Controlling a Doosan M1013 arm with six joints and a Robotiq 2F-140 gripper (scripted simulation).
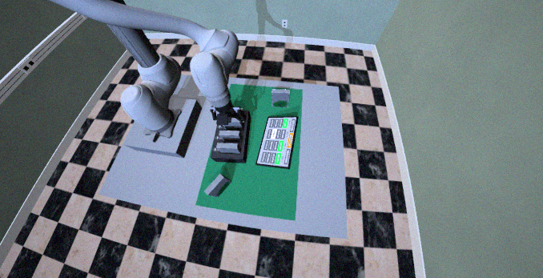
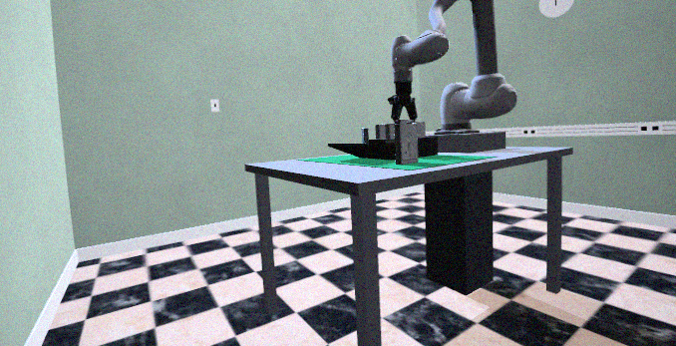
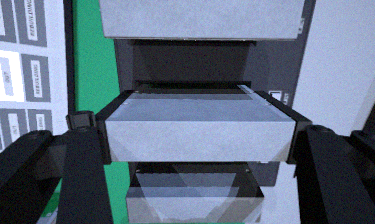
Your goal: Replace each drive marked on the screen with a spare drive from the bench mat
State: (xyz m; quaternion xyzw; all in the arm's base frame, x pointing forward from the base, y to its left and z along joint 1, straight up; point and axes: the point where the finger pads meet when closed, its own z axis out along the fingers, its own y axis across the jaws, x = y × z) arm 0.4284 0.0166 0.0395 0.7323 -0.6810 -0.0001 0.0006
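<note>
Wrist view: I'm closing my gripper [image 1: 231, 118] [image 2: 405, 118] [image 3: 194, 105] on a drive [image 1: 233, 124] [image 3: 200, 141], fingers standing fairly wide, a pad pressing each end. That drive is sitting in the dock [image 1: 245, 148] [image 2: 428, 147] [image 3: 279, 55], a narrow gap separating it from the next drive [image 1: 230, 134] [image 3: 200, 19]. Two loose drives are resting on the green mat [image 1: 256, 188] [image 2: 449, 161] [image 3: 94, 50]: one [image 1: 216, 185] [image 2: 407, 142] standing askew near the dock, another [image 1: 280, 98] [image 2: 365, 136] beyond the screen [image 1: 272, 152] [image 2: 349, 149] [image 3: 59, 75].

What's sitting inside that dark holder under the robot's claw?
Upright grey drives stand in the dark dock; the claw has its fingers against one's ends. Between two drives is a narrow gap. The drives' lower ends are hidden inside the dock.
</note>
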